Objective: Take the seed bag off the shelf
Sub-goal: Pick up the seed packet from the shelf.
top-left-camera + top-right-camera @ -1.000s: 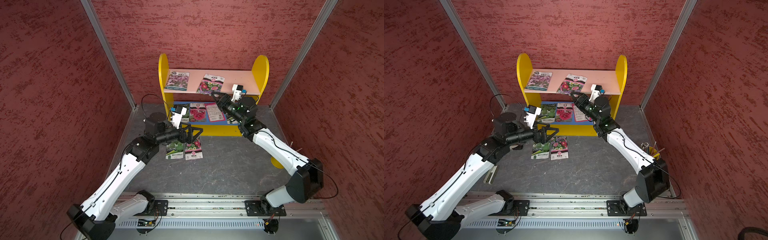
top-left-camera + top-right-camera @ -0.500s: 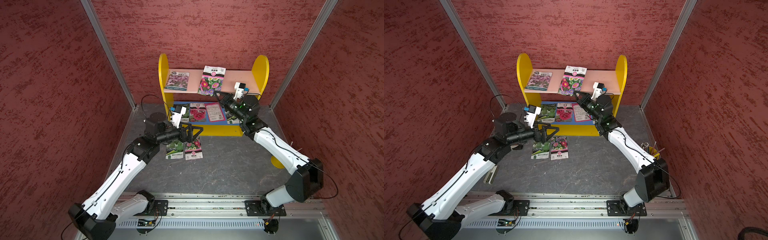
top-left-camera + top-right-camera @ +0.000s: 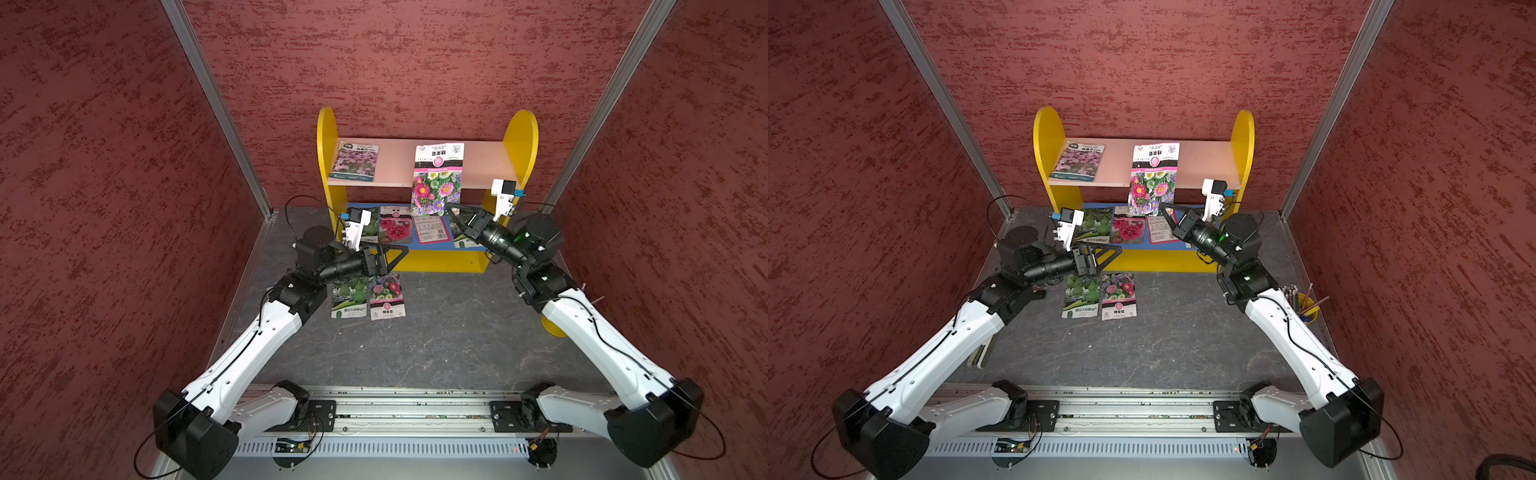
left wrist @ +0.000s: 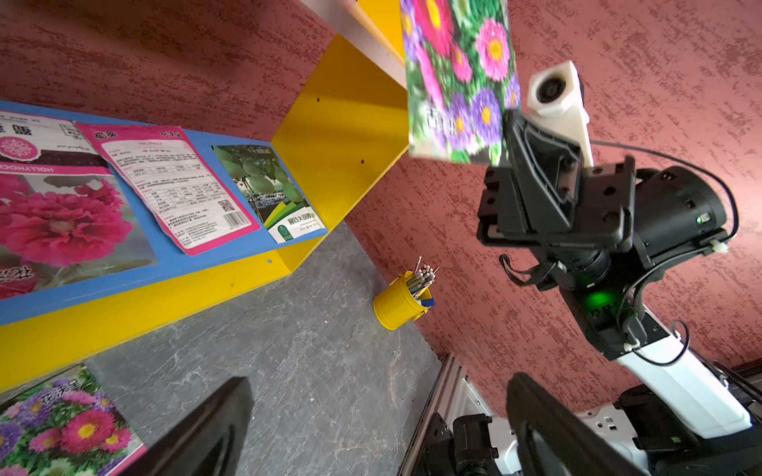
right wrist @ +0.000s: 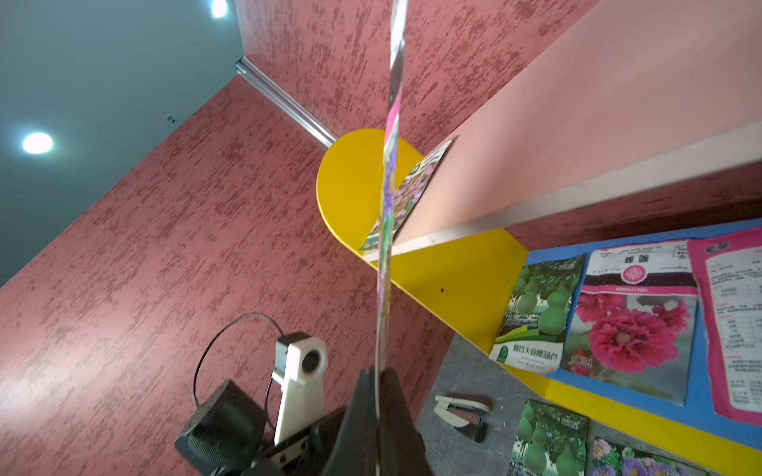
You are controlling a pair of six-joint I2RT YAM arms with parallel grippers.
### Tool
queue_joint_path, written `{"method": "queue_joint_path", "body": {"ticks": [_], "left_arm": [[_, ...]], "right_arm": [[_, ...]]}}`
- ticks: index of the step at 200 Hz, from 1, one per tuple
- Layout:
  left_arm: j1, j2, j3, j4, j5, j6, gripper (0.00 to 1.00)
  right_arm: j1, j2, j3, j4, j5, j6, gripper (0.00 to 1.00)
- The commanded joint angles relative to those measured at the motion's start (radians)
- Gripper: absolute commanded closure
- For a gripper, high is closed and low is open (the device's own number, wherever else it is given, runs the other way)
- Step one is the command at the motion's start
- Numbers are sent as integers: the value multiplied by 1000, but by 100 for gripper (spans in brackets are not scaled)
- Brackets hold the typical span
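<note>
Right claw (image 3: 452,209): I'm pinching the seed bag (image 3: 438,178) by its near edge, upright at the shelf (image 3: 521,137) front.
Left claw (image 3: 395,257): I'm holding it wide and empty, left of the bag.

R gripper (image 4: 512,128) clamps seed bag (image 4: 453,74) (floral), shelf (image 4: 342,123) behind

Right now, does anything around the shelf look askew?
The pink-edged bag on the lower board lies crooked, and the flower seed bag stands upright before the upper board, pinched at its lower corner by the right gripper, not lying flat.
</note>
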Motion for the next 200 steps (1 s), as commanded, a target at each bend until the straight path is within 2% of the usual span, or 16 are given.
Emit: {"method": "queue_joint_path", "body": {"ticks": [1,20,39,77,136,151,176,200], "left_arm": [[25,20,-21,147,41,-55,5],[40,46,-35,250,91,-121,12],[42,75,-45,351,123,-182,13],[37,148,-64,565,174,-301,23],[-7,213,-66,704,192,-386,45],[-13,220,-61,719,192,-398,53],[-19,228,-57,721,191,-404,77],[-23,232,-52,721,194,-408,90]], "right_arm": [[-7,-52,-72,-27,-136,-34,100],[-4,-99,-122,-24,-179,-35,100],[-4,-146,-172,-19,-187,-37,100],[-3,-201,-229,1,-180,-29,100],[-3,-198,-252,29,-168,-19,100],[-3,-197,-254,31,-167,-16,100],[-1,-201,-257,32,-167,-17,100],[0,-205,-258,26,-164,-19,100]]}}
